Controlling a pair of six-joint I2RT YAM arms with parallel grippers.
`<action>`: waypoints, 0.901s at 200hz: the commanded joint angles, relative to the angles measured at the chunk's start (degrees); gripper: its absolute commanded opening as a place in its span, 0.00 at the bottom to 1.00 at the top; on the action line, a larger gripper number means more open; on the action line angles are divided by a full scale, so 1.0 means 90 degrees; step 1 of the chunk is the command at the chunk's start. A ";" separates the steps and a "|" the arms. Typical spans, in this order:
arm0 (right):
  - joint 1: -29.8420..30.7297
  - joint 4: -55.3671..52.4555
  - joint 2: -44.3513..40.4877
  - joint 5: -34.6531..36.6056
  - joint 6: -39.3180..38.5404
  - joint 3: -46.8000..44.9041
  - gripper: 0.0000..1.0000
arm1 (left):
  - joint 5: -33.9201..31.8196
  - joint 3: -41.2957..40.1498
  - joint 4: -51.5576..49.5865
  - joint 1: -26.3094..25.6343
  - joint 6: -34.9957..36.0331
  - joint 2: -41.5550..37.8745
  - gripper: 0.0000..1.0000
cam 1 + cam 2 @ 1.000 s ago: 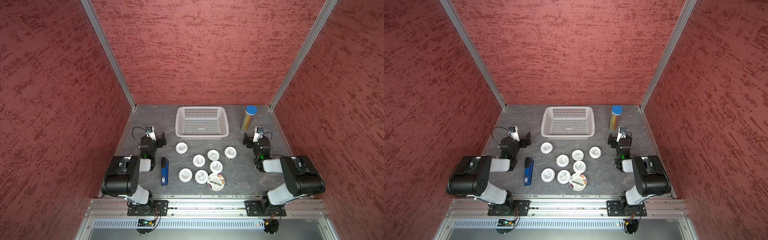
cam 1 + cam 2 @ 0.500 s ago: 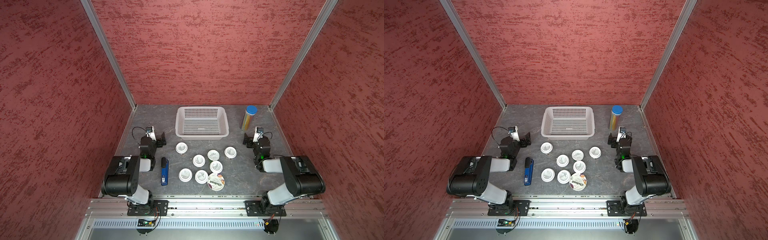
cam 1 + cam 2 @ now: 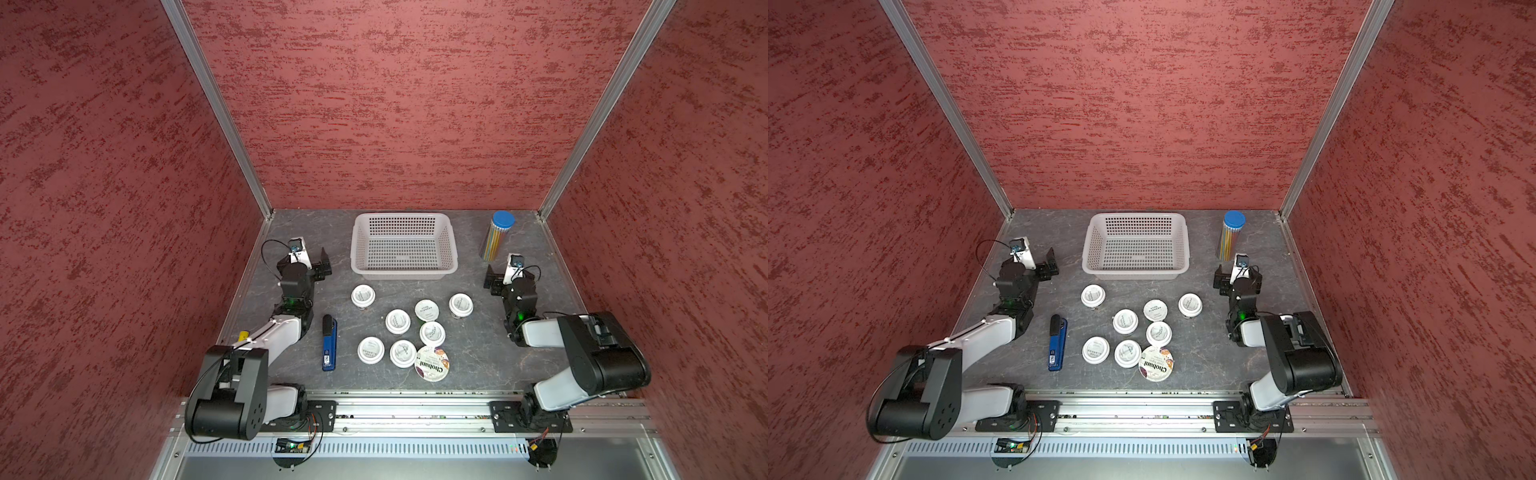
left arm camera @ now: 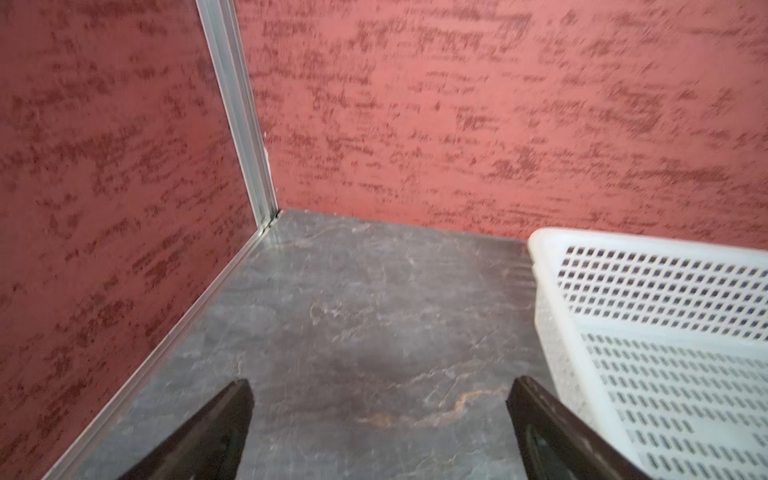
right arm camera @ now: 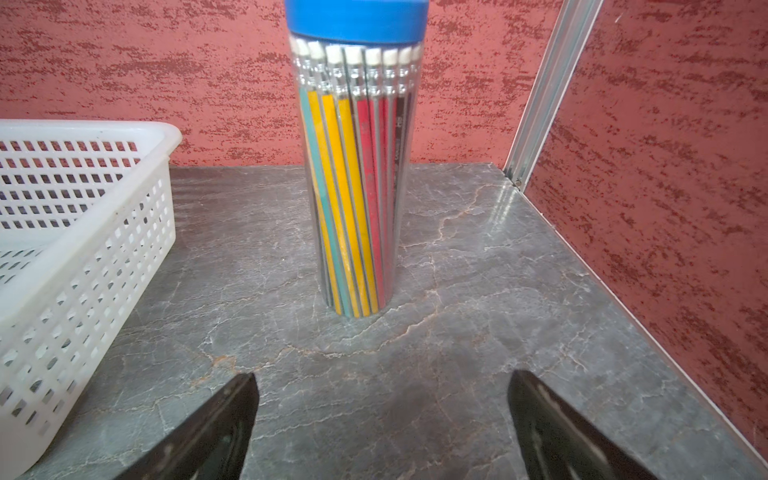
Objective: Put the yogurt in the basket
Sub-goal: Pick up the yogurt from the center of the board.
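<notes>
Several small yogurt cups with white lids stand in a cluster mid-table, and a wider Chobani yogurt sits at the cluster's near edge. The pale perforated basket sits behind them with nothing in it; both wrist views catch one of its corners. My left gripper hovers left of the basket, open and holding nothing. My right gripper is open to the basket's right and faces the pencil tube, with only bare table between its fingers.
A tall blue-capped tube of pencils stands at the back right, close ahead of the right gripper. A blue stapler lies left of the cups, beside the left arm. Red walls enclose the grey table on three sides.
</notes>
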 commanded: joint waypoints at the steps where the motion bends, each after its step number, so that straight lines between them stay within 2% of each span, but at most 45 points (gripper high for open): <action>1: 0.0030 0.0256 -0.0094 0.0209 -0.0055 -0.0048 0.98 | -0.0989 0.0710 -0.1397 -0.0405 0.0307 -0.0012 1.00; 31: 0.0024 0.0078 -0.0143 0.0092 -0.0049 0.0014 0.98 | -0.1124 0.1225 -0.2109 -0.0769 -0.0020 -0.0175 1.00; 50: 0.0026 -0.0248 -0.0370 -0.0071 -0.0194 0.0140 0.99 | -0.0804 0.1523 -0.2794 -0.0807 -0.0424 -0.0342 1.00; 67: 0.0137 -0.1942 -0.1231 -0.0121 -0.0330 0.0742 0.98 | -0.0845 0.1851 -0.3476 -0.0828 -0.0781 -0.0392 1.00; 85: 0.0316 -0.2393 -0.2077 -0.0257 -0.0248 0.0849 0.98 | -0.0852 0.2077 -0.3999 -0.0828 -0.1057 -0.0455 1.00; 106: 0.0795 -0.5029 -0.2818 -0.0328 0.0078 0.2020 0.98 | -0.0648 0.2353 -0.4602 -0.0828 -0.1471 -0.0407 1.00; 113: 0.0949 -0.5780 -0.2866 -0.0346 0.0200 0.2389 0.98 | -0.0551 0.2529 -0.4931 -0.0849 -0.1449 -0.0315 1.00; 126: 0.1368 -0.7110 -0.2879 -0.0454 0.0479 0.3036 0.98 | -0.0802 0.2861 -0.5470 -0.0944 -0.1535 -0.0113 1.00; 140: 0.1824 -0.8103 -0.2798 -0.0485 0.0757 0.3482 0.98 | -0.0888 0.3104 -0.5862 -0.0954 -0.1681 0.0057 1.00; 180: 0.2528 -1.0008 -0.2199 -0.0792 0.1518 0.4177 0.99 | -0.0786 0.3626 -0.6458 -0.0957 -0.2046 0.0081 1.00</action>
